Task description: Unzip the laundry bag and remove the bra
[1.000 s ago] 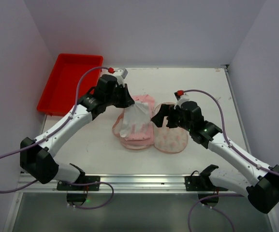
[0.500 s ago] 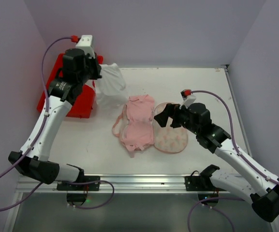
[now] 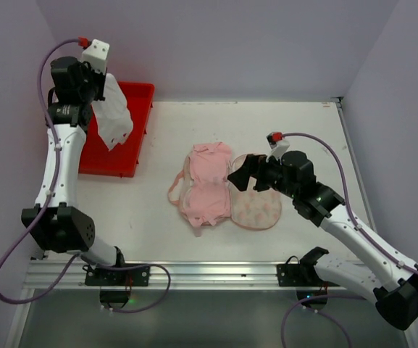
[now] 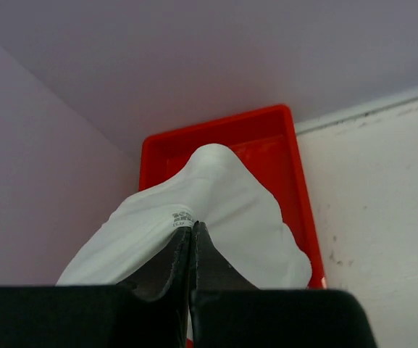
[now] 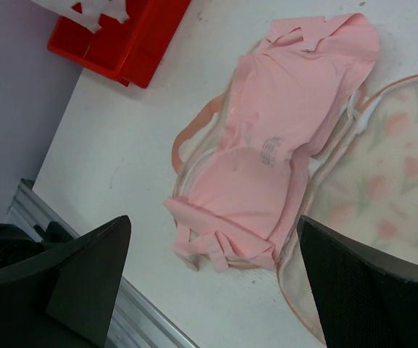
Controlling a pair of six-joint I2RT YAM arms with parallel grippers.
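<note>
**A:** Start nearest the arm bases. Where is the bag?

**B:** The peanut-shaped cream laundry bag (image 3: 258,206), with its orange-pink print and pink edge, lies mid-desk (image 3: 136,210). It is already unzipped and spread flat. The printed half shows on the right, its long axis running near to far.

**A:** And the bra?

**B:** The pale pink strapped garment (image 3: 207,190) touches the bag's left side. It seems to rest on the bag's other half, along the same axis, with one strap looping off to the left.

**A:** Which arm is placed for it?

**B:** The right gripper (image 3: 242,172) hovers over the bag's far-left corner, fingers spread wide with nothing between them. The garment lies just to its left and a little nearer. I'd judge this to be the closer arm by a long way.

**A:** The other arm?

**B:** It is far back and high over the red plastic tray (image 3: 132,145). The left gripper (image 4: 191,235) is pinched tight on a white fabric piece (image 3: 113,116) that dangles above the tray.
</note>
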